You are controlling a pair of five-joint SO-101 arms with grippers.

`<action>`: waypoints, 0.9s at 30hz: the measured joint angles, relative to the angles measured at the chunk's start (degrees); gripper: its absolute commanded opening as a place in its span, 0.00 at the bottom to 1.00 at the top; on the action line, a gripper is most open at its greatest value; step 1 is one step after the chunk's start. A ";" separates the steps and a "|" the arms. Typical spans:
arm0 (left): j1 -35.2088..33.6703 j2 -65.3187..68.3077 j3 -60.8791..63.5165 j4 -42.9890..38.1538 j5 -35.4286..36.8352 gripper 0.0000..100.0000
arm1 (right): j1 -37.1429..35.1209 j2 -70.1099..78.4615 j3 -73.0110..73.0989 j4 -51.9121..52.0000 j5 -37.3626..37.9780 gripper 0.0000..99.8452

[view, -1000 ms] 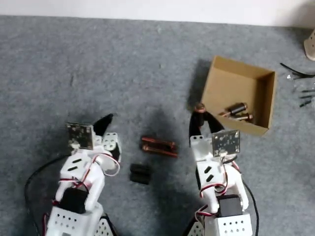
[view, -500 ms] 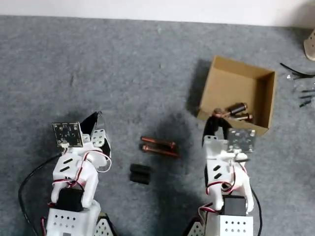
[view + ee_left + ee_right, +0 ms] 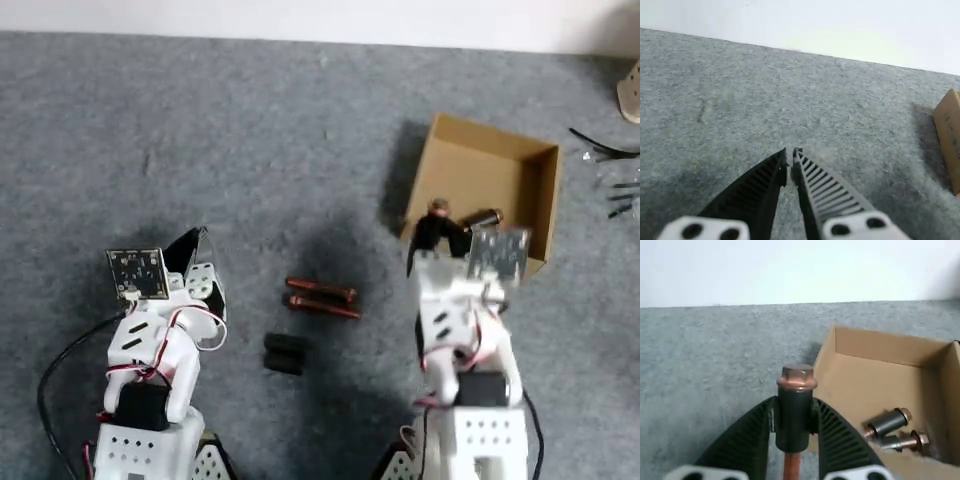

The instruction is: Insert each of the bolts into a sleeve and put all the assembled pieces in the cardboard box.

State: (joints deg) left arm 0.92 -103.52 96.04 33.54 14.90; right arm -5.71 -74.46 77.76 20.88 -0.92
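A: Over the last second the right arm has swung its load from just off the cardboard box point(image 3: 497, 140)'s near left corner to above the near wall. The left arm drew back and then sat still.

B: And from above?

A: The right end effector point(image 3: 437, 222) hangs over that wall. Finished pieces point(image 3: 480, 218) lie inside the box, toward the desk point(image 3: 150, 120)'s right edge. Two bolts point(image 3: 322, 298) and two sleeves point(image 3: 285, 354) wait mid-desk between the arms.

B: Left wrist?

A: The left end effector point(image 3: 790, 162) is all but closed, with nothing in it.

B: Right wrist?

A: The jaws are clamped on the sleeve of an upright assembled piece point(image 3: 795, 410), bolt head on top.

B: Risk?

A: If it lets go now, the piece may clip the near wall and drop outside, since it looks barely past the rim. If the piece tilts, the bolt could slide out
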 measured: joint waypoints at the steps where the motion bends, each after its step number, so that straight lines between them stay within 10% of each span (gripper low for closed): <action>1: 0.00 0.00 0.00 0.00 0.00 0.04 | 0.00 5.45 -3.25 -0.70 0.00 0.01; 14: 0.00 0.00 0.00 0.00 0.00 0.04 | 8.35 65.67 -40.97 -2.02 -22.15 0.01; 23: 0.00 0.00 0.00 0.00 0.00 0.04 | 10.02 76.31 -43.43 -2.02 -22.95 0.02; 27: 0.00 0.00 0.00 0.00 0.00 0.04 | 9.93 76.40 -43.43 -2.02 -23.03 0.19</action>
State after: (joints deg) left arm 0.92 -103.52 96.04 33.54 14.90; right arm 4.22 1.93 34.33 18.86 -23.96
